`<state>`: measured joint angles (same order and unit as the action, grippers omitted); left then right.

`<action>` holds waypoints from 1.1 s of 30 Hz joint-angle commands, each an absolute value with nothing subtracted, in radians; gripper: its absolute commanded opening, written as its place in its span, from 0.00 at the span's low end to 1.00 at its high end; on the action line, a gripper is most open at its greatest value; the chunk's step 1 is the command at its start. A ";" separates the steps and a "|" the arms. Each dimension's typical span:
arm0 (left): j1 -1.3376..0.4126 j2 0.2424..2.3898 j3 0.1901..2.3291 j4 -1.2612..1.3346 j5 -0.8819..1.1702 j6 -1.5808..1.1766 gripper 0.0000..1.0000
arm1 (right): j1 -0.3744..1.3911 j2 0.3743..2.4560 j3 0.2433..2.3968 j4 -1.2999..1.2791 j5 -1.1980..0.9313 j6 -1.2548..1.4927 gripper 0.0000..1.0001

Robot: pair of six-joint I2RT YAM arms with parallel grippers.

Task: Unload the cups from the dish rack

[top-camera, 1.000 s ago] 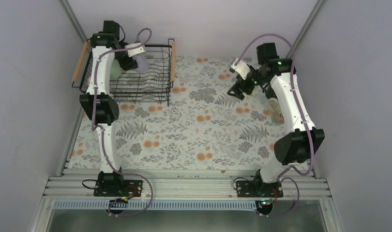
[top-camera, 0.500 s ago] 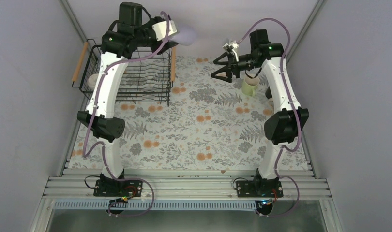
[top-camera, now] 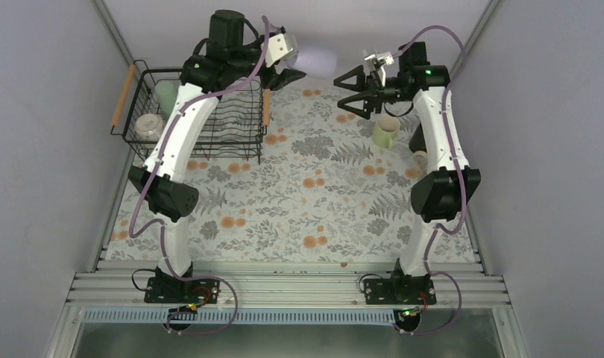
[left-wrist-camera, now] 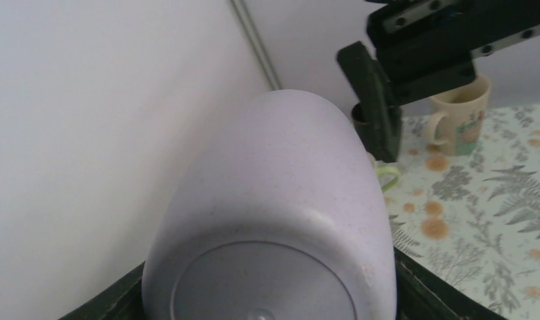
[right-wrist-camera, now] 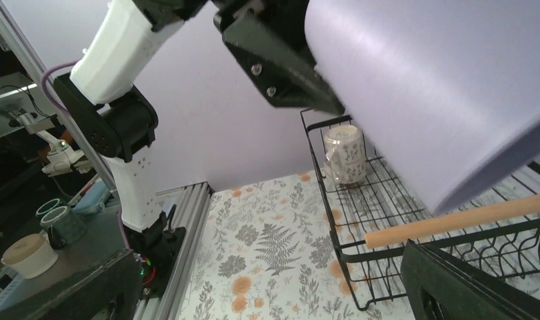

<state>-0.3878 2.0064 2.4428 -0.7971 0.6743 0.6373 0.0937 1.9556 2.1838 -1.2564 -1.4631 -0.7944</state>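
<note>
1 lavender cup [top-camera: 319, 61] lies level — mouth toward wide-open right gripper [top-camera: 345, 93] — clamped by left gripper [top-camera: 293, 68].

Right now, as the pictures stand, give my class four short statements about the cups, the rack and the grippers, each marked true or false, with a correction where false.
1. The left gripper holds the lavender cup in the air, lying on its side. True.
2. The right gripper is shut. False: its jaws are spread wide, facing the lavender cup.
3. The dish rack holds no cups. False: a mint green cup and a pale patterned cup sit in it.
4. A light green mug stands on the table beside the right arm. True.
</note>
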 commanded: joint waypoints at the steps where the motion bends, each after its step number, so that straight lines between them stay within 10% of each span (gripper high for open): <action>1: -0.405 2.005 2.421 -0.708 0.751 0.573 0.49 | 0.066 1.956 2.212 -1.180 -1.570 -0.741 1.00; 12: -0.413 2.008 2.404 -0.669 0.809 0.527 0.49 | -0.007 1.910 2.100 -0.927 -1.626 -0.528 1.00; 20: -0.449 2.005 2.342 -0.624 0.795 0.524 0.46 | -0.005 1.770 1.827 -0.250 -1.714 -0.018 1.00; 33: -0.482 2.059 2.402 -0.609 0.790 0.506 0.46 | -0.004 1.837 1.939 -0.288 -1.738 0.009 0.98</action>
